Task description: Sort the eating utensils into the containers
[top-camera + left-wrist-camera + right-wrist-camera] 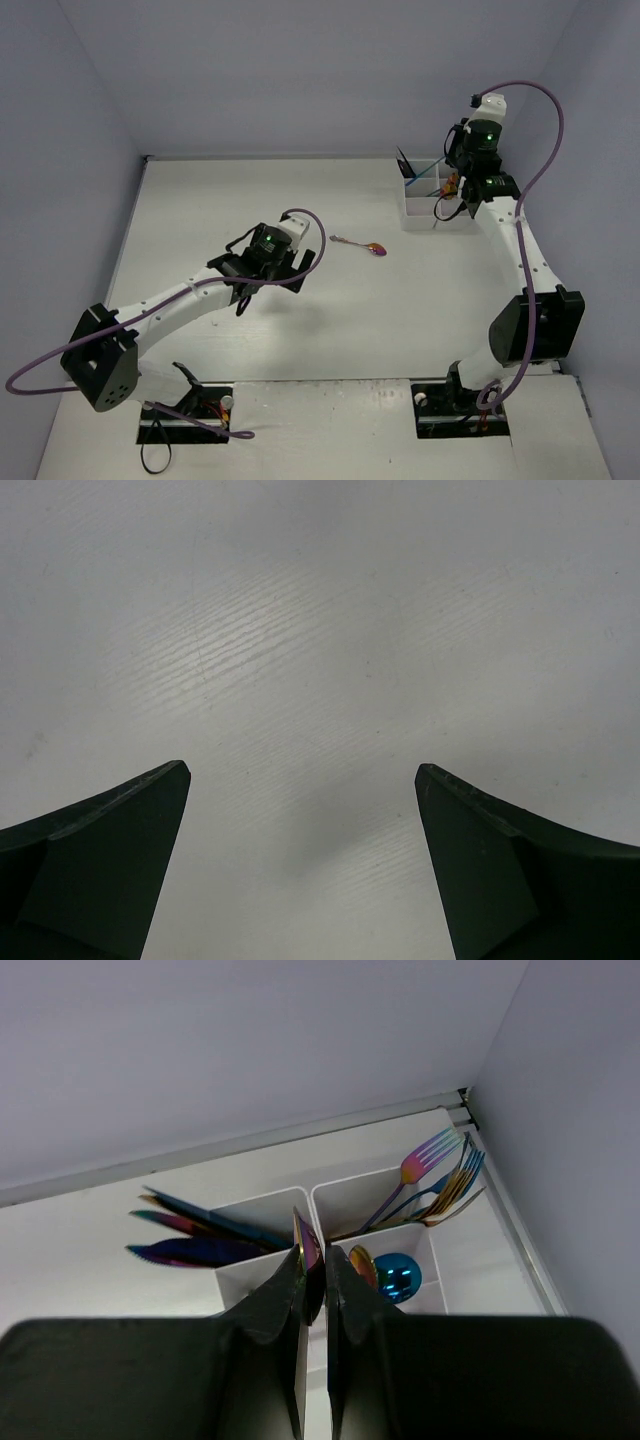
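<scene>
The white container tray stands at the back right of the table. In the right wrist view it holds knives in the left compartment, forks in the back right one and spoons in the near right one. My right gripper hovers over the tray's middle divider, shut on the tip of an iridescent purple-gold utensil. One pink-purple spoon lies on the table mid-right. My left gripper is open over bare tabletop, left of that spoon, with nothing between its fingers.
Walls close the table at the back and both sides; the tray sits near the right wall. Purple cables loop from both arms. The left arm stretches across the table's near left.
</scene>
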